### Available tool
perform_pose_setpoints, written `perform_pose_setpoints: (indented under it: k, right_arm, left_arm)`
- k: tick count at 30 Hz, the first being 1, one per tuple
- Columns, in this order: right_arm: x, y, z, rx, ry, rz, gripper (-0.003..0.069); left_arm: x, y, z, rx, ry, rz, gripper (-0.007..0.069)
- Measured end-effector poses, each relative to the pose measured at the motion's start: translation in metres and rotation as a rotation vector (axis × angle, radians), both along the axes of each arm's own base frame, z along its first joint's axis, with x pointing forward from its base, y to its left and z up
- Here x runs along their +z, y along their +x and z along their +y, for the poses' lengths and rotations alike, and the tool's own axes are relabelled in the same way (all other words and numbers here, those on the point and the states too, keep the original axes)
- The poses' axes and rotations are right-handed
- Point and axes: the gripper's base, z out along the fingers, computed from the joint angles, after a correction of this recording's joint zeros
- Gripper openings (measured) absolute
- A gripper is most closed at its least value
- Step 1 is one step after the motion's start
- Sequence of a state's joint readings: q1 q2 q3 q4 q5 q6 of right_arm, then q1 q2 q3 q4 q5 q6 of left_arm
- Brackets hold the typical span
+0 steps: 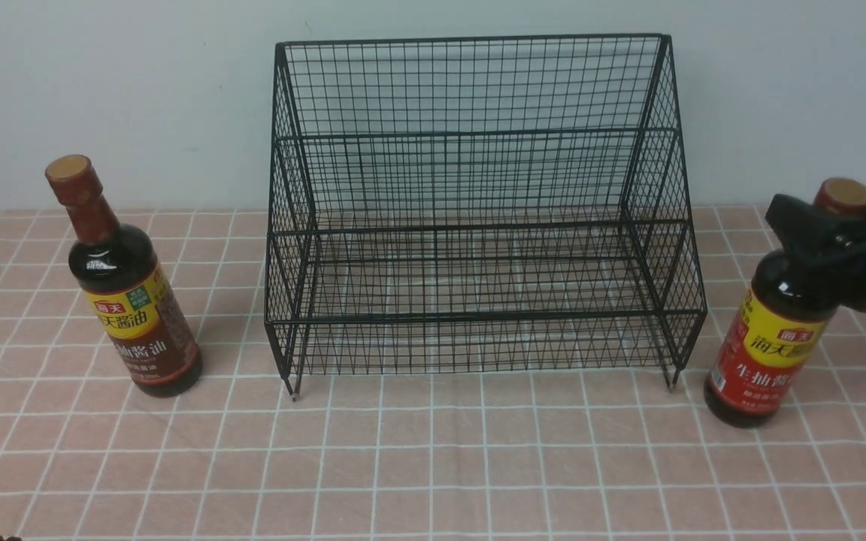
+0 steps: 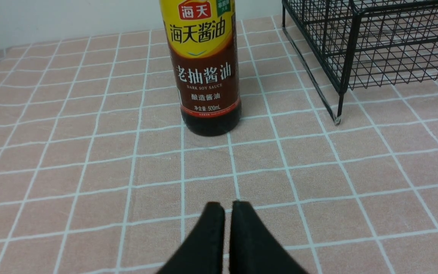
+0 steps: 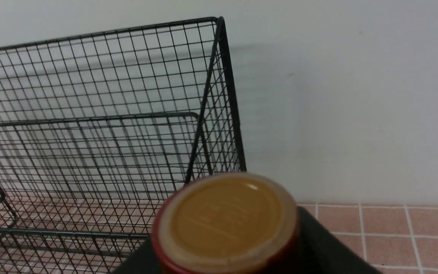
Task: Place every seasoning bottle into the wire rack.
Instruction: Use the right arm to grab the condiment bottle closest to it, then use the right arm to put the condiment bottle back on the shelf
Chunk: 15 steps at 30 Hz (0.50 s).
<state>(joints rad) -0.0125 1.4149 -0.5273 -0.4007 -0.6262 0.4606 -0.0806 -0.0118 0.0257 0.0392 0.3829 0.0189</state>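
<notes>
Bottles both outside rack (image 1: 478, 318), upright on cloth (image 1: 433, 466): brown bottle (image 1: 140, 315) off its left side, red bottle (image 1: 767, 353) off its right. Nothing racked yet; whole job left. Right claw (image 1: 828, 225) astride red bottle under cap (image 1: 844, 194); clamped or not, hard to tell. Left claw (image 2: 227, 207) pinched shut, empty, low, aimed at brown bottle.

The rack (image 1: 478, 319) stands in the middle of the table (image 1: 433, 466), with the wall (image 1: 140, 90) close behind it. The left bottle (image 1: 132, 300) stands on the table beside the rack's left side, the right bottle (image 1: 771, 353) beside its right side, both outside it near its front corners.
</notes>
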Motion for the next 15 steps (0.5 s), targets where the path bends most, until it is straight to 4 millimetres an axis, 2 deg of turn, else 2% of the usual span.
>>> perform_pose_setpoints:
  k: [5, 7, 9, 10, 15]
  right_arm:
    - [0.010, 0.002, 0.000, 0.001, -0.022, -0.002, 0.0270]
    - [0.026, -0.001, -0.001, -0.007, -0.028, -0.015, 0.0270]
    - [0.047, -0.004, -0.002, -0.020, -0.037, -0.067, 0.0270]
    - [0.067, -0.007, -0.003, -0.028, -0.044, -0.127, 0.0270]
    - [0.137, -0.024, -0.001, -0.014, -0.055, -0.355, 0.0270]
  left_arm:
    - [0.000, 0.000, 0.000, 0.000, 0.000, 0.000, 0.0007]
    - [0.000, 0.000, 0.000, 0.000, 0.000, 0.000, 0.0007]
    - [0.000, 0.000, 0.000, 0.000, 0.000, 0.000, 0.0007]
    - [0.000, 0.000, 0.000, 0.000, 0.000, 0.000, 0.0007]
    - [0.000, 0.000, 0.000, 0.000, 0.000, 0.000, 0.0007]
